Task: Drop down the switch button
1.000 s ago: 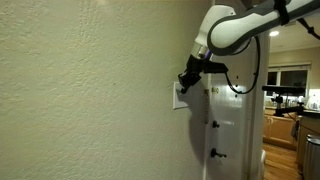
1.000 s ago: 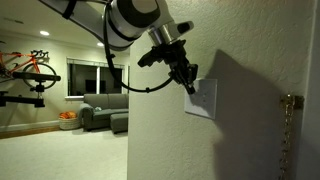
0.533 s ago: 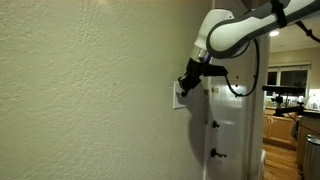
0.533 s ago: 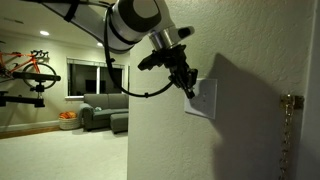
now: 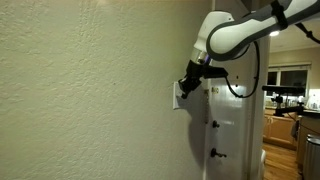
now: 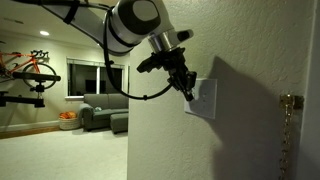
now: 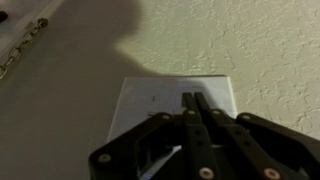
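**Surface.** Wall (image 5: 90, 90): cream, rough-textured plaster, dimly lit.

**Fitting.** Switch button (image 7: 150, 95): a white plate, slightly taller than wide, set flat on the wall close to the wall's corner edge. It sits mid-frame in the wrist view. The position of its toggles cannot be told, as the fingertips cover the centre.

**Room, in an exterior view.**
- White door (image 5: 238, 130) just beyond the plate, with a dark handle (image 5: 214, 154) at 5 o'clock from the plate.
- Lit kitchen area at 3 o'clock.

**Room, in an exterior view.**
- Grey sofa (image 6: 98, 118), a window (image 6: 85, 78) and a bicycle (image 6: 25, 62) at 9 o'clock.
- Door chain (image 6: 290, 105) at 3 o'clock from the plate.

**Arm.** The white arm (image 5: 228, 32) comes in from 1 o'clock and bends down toward the wall.

**Hand.** The black hand (image 7: 193, 100) enters the wrist view from 6 o'clock. Its two fingers are close together with a thin gap and hold nothing. The tips lie against the middle of the plate, and its shadow falls on the wall at 11 o'clock.
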### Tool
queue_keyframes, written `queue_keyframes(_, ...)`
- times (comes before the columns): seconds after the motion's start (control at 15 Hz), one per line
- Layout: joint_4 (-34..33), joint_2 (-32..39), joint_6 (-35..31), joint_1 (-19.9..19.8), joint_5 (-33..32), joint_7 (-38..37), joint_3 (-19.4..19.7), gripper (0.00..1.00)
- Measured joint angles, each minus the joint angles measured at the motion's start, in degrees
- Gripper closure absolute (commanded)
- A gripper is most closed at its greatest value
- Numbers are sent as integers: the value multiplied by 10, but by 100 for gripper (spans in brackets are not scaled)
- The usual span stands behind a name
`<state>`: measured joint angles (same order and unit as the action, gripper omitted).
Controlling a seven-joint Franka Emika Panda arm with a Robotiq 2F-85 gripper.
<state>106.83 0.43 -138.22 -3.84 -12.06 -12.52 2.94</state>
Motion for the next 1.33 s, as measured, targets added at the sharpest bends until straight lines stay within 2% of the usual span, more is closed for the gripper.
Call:
queue_keyframes(0.27,47,-39,18,2,-1,0,-8,93)
queue_keyframes(0.53,105,-82,85,2,10,0,-18,92)
queue_keyframes(0.73,139,-98,150,4,31,1,-23,64)
queue_keyframes(1.0,177,-103,203,16,73,18,-31,38)
queue_keyframes(1.33,214,-106,224,42,118,85,-41,7)
